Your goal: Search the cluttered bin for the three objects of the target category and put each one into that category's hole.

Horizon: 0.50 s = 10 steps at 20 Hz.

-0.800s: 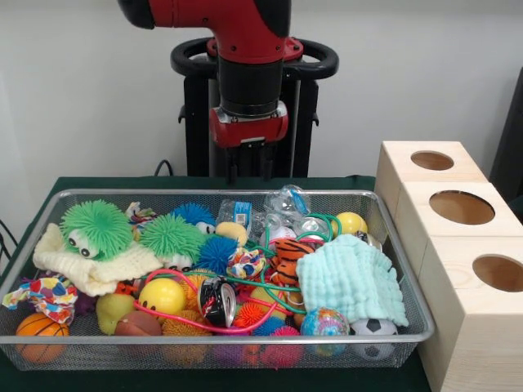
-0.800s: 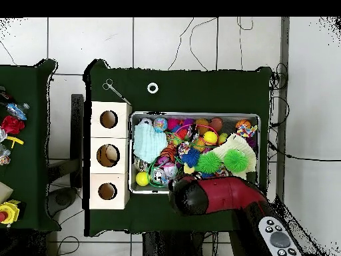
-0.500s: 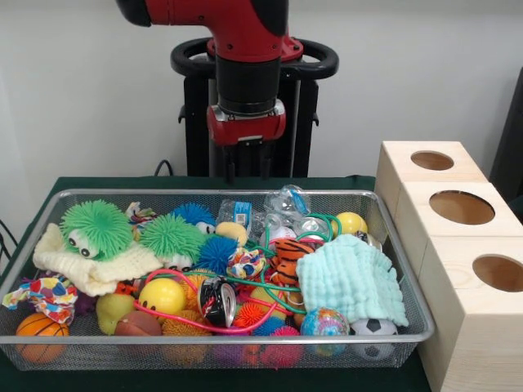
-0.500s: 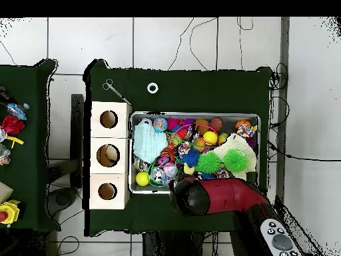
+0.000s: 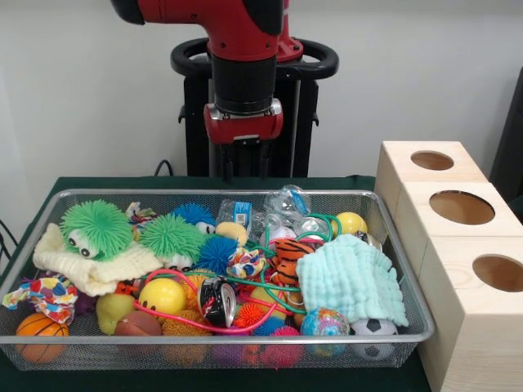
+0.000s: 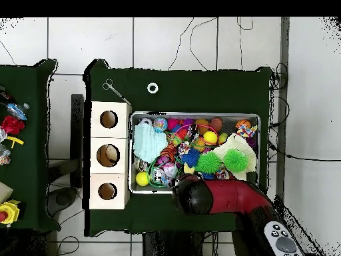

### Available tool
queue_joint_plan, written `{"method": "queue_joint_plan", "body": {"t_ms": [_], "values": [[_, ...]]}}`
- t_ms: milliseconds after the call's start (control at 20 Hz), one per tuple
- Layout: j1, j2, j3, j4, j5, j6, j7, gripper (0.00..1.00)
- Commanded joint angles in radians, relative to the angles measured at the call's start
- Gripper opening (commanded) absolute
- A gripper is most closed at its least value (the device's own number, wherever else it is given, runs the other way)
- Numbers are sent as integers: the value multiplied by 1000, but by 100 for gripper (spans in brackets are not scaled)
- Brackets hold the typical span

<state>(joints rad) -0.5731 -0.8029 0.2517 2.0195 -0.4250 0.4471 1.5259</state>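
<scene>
The wire mesh bin [image 5: 214, 195] stands on the green table, heaped with toys: a green fuzzy ball with eyes [image 5: 96, 229], a second green fuzzy ball [image 5: 170, 237], a yellow smiley ball [image 5: 162, 296], a small basketball [image 5: 37, 330], a soccer ball [image 5: 375, 330], a tiger toy [image 5: 291, 256] and a mint cloth [image 5: 351, 278]. My gripper [image 5: 246, 170] hangs open and empty above the bin's far rim, clear of the toys. In the overhead view the bin [image 6: 260, 155] shows, and the red arm [image 6: 223, 198] hides the gripper.
Three pale wooden boxes [image 5: 458, 237], each with a round hole on top, stand in a row to the right of the bin; they also show in the overhead view [image 6: 108, 155]. A cream knitted cloth [image 5: 88, 271] lies at the bin's left end. A second table with small things [image 6: 10, 127] stands apart.
The arm has risen a little and shifted slightly left in the front view. The toys in the bin have not moved.
</scene>
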Motion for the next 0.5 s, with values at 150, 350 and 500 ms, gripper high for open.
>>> {"method": "queue_joint_plan", "body": {"t_ms": [150,350,500], "values": [[22,52,-50,-27,101,-94,251,100],[63,103,-79,-116,146,-78,268,100],[98,146,-104,-174,167,-100,270,100]]}}
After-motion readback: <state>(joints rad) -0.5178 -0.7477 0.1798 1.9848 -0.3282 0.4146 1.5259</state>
